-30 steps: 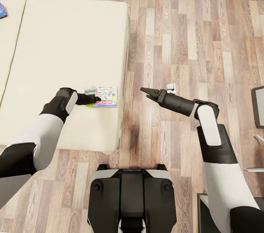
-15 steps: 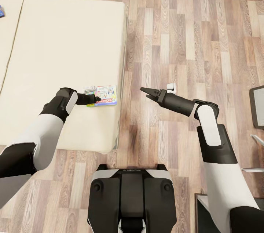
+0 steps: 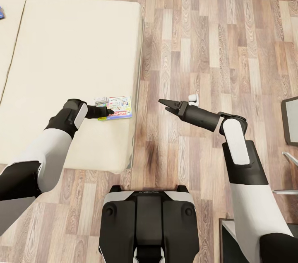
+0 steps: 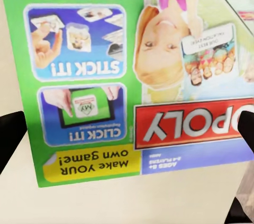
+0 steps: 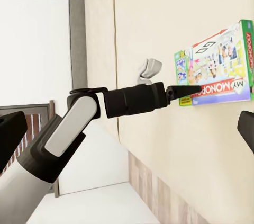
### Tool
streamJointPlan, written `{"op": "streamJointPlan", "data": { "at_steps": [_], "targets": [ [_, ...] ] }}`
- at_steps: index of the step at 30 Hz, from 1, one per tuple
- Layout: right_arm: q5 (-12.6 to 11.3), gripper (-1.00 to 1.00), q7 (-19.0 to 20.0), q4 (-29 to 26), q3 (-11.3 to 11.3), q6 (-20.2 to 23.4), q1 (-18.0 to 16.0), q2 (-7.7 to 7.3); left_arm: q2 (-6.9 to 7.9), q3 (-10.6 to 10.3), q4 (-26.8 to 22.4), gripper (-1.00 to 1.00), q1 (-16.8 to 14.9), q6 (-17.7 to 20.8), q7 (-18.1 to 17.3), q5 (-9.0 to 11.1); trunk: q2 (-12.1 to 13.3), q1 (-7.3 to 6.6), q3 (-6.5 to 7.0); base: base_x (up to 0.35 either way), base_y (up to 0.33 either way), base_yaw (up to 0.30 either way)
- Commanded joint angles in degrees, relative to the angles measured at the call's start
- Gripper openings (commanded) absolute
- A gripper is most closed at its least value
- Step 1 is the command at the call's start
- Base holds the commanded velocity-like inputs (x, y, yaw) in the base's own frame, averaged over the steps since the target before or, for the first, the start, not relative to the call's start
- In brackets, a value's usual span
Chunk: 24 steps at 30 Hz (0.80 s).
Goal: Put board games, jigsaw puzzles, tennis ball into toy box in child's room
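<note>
The game (image 3: 118, 108) lies flat on the bed (image 3: 70, 56), left of the middle of the head picture and close to the bed's right edge. It is a thin, flat box with a green rim and a busy white cover. In the left wrist picture the shiny printed lid (image 4: 132, 70) has white letters on a red band and small blue photo boxes.

The left gripper (image 3: 106, 112) is right at the near left side of the game. Its two black tips sit wide apart in the left wrist picture, one on each side, with the game showing between them, so it looks open. From the head picture it is hard to tell if the tips touch the box yet.

The right gripper (image 3: 164, 104) hangs over the wood floor (image 3: 215, 47) in the middle of the picture, open and holding nothing.

A small blue game (image 3: 2, 11) peeks in at the far left edge, on the other part of the mattress.

What could go wrong: the box is thin and its lid looks smooth, so the tips may slide over it and not catch. The mattress looks soft, so pushing down may sink the box and tip it. A push sideways could slide it off the nearby edge onto the floor.
</note>
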Motion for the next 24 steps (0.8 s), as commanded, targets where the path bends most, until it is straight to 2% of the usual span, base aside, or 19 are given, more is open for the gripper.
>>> {"op": "streamJointPlan", "data": {
  "at_steps": [1, 8, 12, 16, 19, 21, 24],
  "targets": [
    [0.5, 1.0, 0.5, 0.1, 0.0, 0.1, 0.0, 0.0, -0.02, 0.2, 0.0, 1.0, 0.0, 0.3, 0.0, 0.2, -0.1, 0.03, -0.06, 0.0, 0.0, 0.0],
    [0.7, 1.0, 0.3, 0.8, 0.0, 0.1, 0.0, -0.13, 0.03, 0.1, 0.0, 1.0, 0.0, 0.3, 0.0, 0.2, -0.1, 0.03, -0.06, 0.0, 0.0, 0.0],
    [0.9, 1.0, 0.3, 3.6, 0.0, 0.1, 0.2, -0.4, 0.04, 0.1, 0.0, 1.0, 0.0, 0.4, 0.0, 0.2, -0.1, 0.03, -0.06, 0.0, 0.0, 0.0],
    [1.1, 1.0, 0.2, 9.2, 0.0, 0.1, 0.3, -0.47, 0.01, 0.1, 0.0, 1.0, 0.0, 0.4, 0.0, 0.2, -0.1, 0.03, -0.06, 0.0, 0.0, 0.0],
    [1.3, 1.0, 0.1, 16.5, 0.0, -0.3, 0.2, -0.43, 0.03, 0.1, 0.0, 1.0, 0.0, 0.4, 0.0, 0.2, -0.1, 0.03, -0.06, 0.0, 0.0, 0.0],
    [2.1, 1.0, -0.3, 21.1, -0.2, -0.6, -0.1, -0.41, 0.03, 0.1, 0.0, 1.0, 0.0, 0.4, 0.0, 0.2, -0.1, 0.03, -0.06, 0.0, 0.0, 0.0],
    [5.2, 1.0, -2.3, 25.8, -0.3, -3.1, -0.5, -0.4, 0.05, 0.1, 0.0, 1.0, 0.0, 0.4, 0.0, 0.2, -0.1, 0.03, -0.06, 0.0, 0.0, 0.0]
  ]
}}
